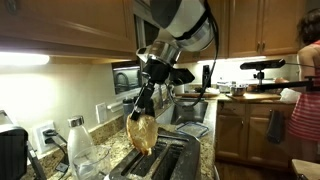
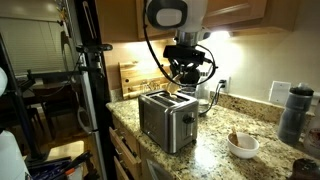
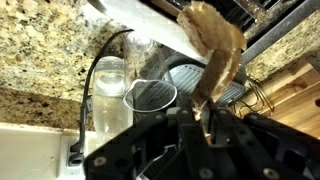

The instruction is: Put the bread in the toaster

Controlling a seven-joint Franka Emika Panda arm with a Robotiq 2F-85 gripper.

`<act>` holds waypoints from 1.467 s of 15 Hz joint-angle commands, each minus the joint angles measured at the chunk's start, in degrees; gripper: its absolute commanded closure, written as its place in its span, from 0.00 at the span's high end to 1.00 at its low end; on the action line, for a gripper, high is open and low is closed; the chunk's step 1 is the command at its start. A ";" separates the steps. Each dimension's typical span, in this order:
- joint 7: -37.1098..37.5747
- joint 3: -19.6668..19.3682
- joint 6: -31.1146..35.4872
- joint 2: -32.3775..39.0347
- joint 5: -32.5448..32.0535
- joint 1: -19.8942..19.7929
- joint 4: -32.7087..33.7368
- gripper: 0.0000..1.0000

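- Tan bread (image 1: pixel 142 131) with a darker crust is pinched at its upper edge by the gripper (image 1: pixel 141 110). The jaws are drawn narrow around the slice.
- In the wrist view, the gripper (image 3: pixel 206 106) comes in from the bottom of the picture. The bread (image 3: pixel 214 42) extends away from its fingers, edge-on and slightly bent.
- The slice hangs tilted, directly above the toaster (image 1: pixel 156 162). Its lower edge is right at the toaster's top, but I cannot tell whether it has entered one of the dark slots.
- In an exterior view, the toaster (image 2: pixel 165 120) stands on the speckled granite counter (image 2: pixel 205 155) near the front edge. The gripper (image 2: pixel 190 80) is above its far end, and the bread can be seen there below its fingers.
- A clear bottle (image 1: pixel 79 146) with a silver cap stands just beside the toaster, toward the wall.
- A wooden cutting board (image 2: pixel 130 78) leans against the wall behind the toaster.
- A small white bowl (image 2: pixel 242 145) sits on the counter well apart from the toaster, with a dark tumbler (image 2: pixel 293 115) beyond it.
- A person (image 1: pixel 306 100) in a red striped top stands at the edge of an exterior view.
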 commanded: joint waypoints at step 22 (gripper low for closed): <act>-7.72 0.35 -0.71 4.21 4.67 -3.47 1.51 0.58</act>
